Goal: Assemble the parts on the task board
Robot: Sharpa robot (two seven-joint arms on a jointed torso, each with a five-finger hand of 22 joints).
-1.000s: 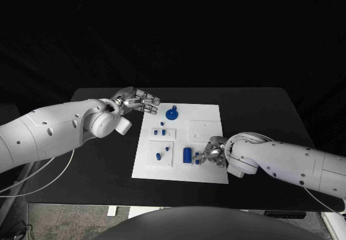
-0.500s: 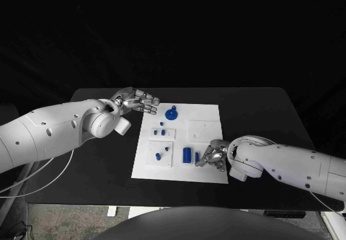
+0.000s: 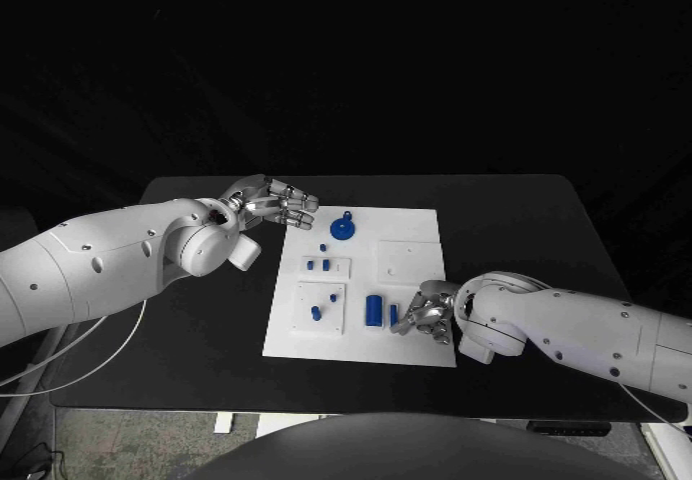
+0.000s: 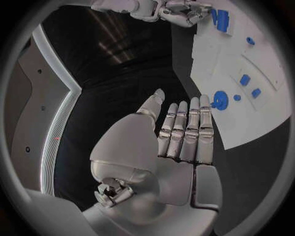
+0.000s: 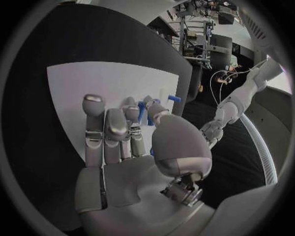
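The white task board (image 3: 411, 235) lies in the middle of the black table. On it are a blue disc with a knob (image 3: 343, 228), two small blue blocks (image 3: 319, 265), three little blue pieces (image 3: 316, 313), a blue cylinder (image 3: 375, 307) and a thin blue peg (image 3: 392, 315). My right hand (image 3: 427, 310) rests at the board's near right part, fingertips against the thin peg. In the right wrist view a blue piece (image 5: 141, 109) shows between thumb and fingers (image 5: 105, 129); whether it is gripped is unclear. My left hand (image 3: 274, 203) hovers off the board's far left corner, holding nothing, fingers straight (image 4: 184, 130).
The left wrist view shows the board (image 4: 270, 115) with the disc (image 4: 220, 101) just beyond my fingertips, and my right hand (image 4: 181, 11) at its far end. Bare black table (image 3: 519, 220) surrounds the board on all sides.
My right hand has slid a little toward the board's near edge and settled by the thin peg. The left hand has stayed where it was.
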